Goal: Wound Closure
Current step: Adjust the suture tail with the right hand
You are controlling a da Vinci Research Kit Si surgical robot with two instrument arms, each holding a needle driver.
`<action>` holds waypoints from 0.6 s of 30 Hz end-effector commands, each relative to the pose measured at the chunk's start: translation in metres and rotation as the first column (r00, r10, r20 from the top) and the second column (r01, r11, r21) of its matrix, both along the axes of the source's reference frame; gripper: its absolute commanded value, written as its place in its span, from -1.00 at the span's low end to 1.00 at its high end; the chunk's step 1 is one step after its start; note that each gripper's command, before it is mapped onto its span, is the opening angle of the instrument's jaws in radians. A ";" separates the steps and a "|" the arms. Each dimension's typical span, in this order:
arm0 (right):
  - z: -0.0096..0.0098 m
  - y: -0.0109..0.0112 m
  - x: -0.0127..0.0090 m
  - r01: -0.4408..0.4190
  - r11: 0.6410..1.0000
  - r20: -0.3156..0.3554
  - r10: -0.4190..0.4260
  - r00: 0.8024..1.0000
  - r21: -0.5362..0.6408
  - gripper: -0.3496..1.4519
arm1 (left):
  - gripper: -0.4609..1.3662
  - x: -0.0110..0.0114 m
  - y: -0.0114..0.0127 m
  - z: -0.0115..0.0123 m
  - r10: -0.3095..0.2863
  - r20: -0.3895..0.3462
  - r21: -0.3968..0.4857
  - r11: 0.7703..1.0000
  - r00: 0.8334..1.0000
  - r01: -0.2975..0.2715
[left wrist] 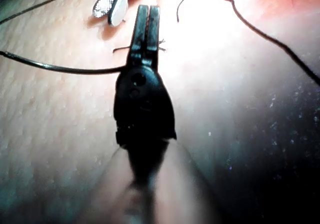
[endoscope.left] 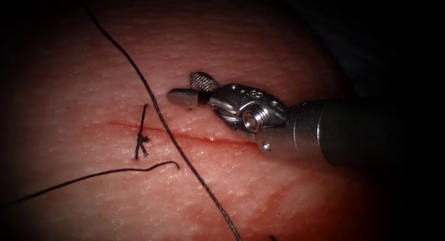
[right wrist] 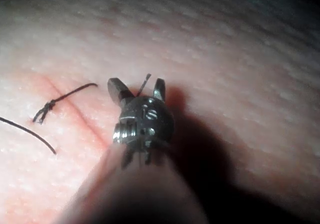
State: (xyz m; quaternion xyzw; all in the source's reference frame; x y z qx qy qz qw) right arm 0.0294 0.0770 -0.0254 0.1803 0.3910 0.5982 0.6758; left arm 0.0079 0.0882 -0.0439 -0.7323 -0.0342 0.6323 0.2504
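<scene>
Your right tool (endoscope.left: 192, 89) reaches in from the right of the frame, shaft nearly level, jaws spread wide just above the cut (endoscope.left: 185, 135) at centre, holding nothing. Your left tool (left wrist: 145, 24) has its jaws closed on the curved needle, over the tissue (endoscope.left: 259, 51). The thread (endoscope.left: 157, 113) runs diagonally across the cut, beside a tied knot (endoscope.left: 142, 139).

Your tissue (endoscope.left: 259, 46) carries a red cut (endoscope.left: 185, 135), a tied knot (endoscope.left: 141, 139) across it, loose thread (endoscope.left: 153, 102) and red fluid (endoscope.left: 278, 194).
</scene>
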 end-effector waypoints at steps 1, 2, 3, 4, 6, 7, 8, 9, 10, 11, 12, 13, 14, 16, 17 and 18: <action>-0.0002 -0.0001 -0.0001 0.005 1.000 -0.004 -0.005 1.000 0.001 -0.07 | -0.88 0.0000 0.0001 0.0000 0.004 0.002 0.000 1.000 1.000 -0.004; -0.0002 -0.0001 -0.0001 0.005 1.000 -0.004 -0.005 1.000 0.001 -0.22 | -0.88 0.0000 0.0001 0.0000 0.004 0.002 0.000 1.000 1.000 -0.004; -0.0003 -0.0002 -0.0002 0.007 1.000 -0.003 -0.007 1.000 0.003 -0.77 | -0.88 -0.0001 0.0001 0.0000 0.004 0.000 -0.006 1.000 1.000 -0.004; -0.0006 -0.0002 -0.0002 0.013 1.000 -0.005 -0.013 1.000 0.009 -1.00 | -0.88 -0.0001 0.0002 0.0000 0.004 0.000 -0.005 1.000 1.000 -0.004; -0.0009 0.0000 -0.0002 0.021 1.000 -0.014 -0.021 1.000 0.018 -1.00 | -0.88 -0.0001 0.0002 0.0001 0.003 0.000 -0.005 1.000 1.000 -0.003; -0.0011 0.0003 -0.0001 0.017 1.000 -0.016 -0.017 1.000 0.025 -1.00 | -0.88 -0.0001 0.0002 0.0001 0.003 0.000 -0.005 1.000 1.000 -0.003; -0.0014 0.0006 -0.0001 0.032 0.999 -0.019 -0.032 0.999 0.000 -1.00 | -0.88 -0.0001 0.0002 0.0001 0.003 0.000 -0.005 1.000 1.000 -0.003; -0.0017 0.0009 -0.0001 0.033 0.999 -0.031 -0.034 0.999 -0.015 -1.00 | -0.88 -0.0001 0.0002 0.0001 0.003 0.000 -0.005 1.000 1.000 -0.003; -0.0019 0.0012 -0.0001 0.032 0.999 -0.037 -0.033 0.999 -0.030 -1.00 | -0.88 -0.0001 0.0002 0.0001 0.003 0.000 -0.005 1.000 1.000 -0.003; -0.0022 0.0016 -0.0001 0.027 0.999 -0.048 -0.029 0.998 -0.041 -1.00 | -0.88 -0.0001 0.0003 0.0001 0.004 0.000 -0.005 1.000 1.000 -0.004; -0.0025 0.0019 -0.0001 0.028 0.998 -0.050 -0.031 0.998 -0.061 -1.00 | -0.88 -0.0001 0.0003 0.0001 0.003 0.000 -0.005 1.000 1.000 -0.003; -0.0026 0.0020 -0.0001 0.028 0.997 -0.049 -0.031 0.998 -0.067 -1.00 | -0.88 -0.0001 0.0004 0.0001 0.004 0.000 -0.004 1.000 1.000 -0.004; -0.0029 0.0023 -0.0002 0.025 0.996 -0.045 -0.029 0.999 -0.080 -1.00 | -0.88 -0.0001 0.0004 0.0001 0.004 0.000 -0.004 1.000 1.000 -0.004; -0.0035 0.0028 -0.0003 0.012 0.993 -0.039 -0.017 0.999 -0.119 -1.00 | -0.88 -0.0001 0.0005 0.0002 0.004 0.001 -0.004 1.000 1.000 -0.004; -0.0037 0.0030 -0.0004 0.008 0.992 -0.039 -0.013 0.999 -0.128 -1.00 | -0.88 -0.0001 0.0006 0.0002 0.004 0.001 -0.003 1.000 1.000 -0.004; -0.0039 0.0032 -0.0005 -0.004 0.990 -0.038 -0.002 0.999 -0.141 -1.00 | -0.88 -0.0001 0.0006 0.0003 0.004 0.001 -0.003 1.000 1.000 -0.004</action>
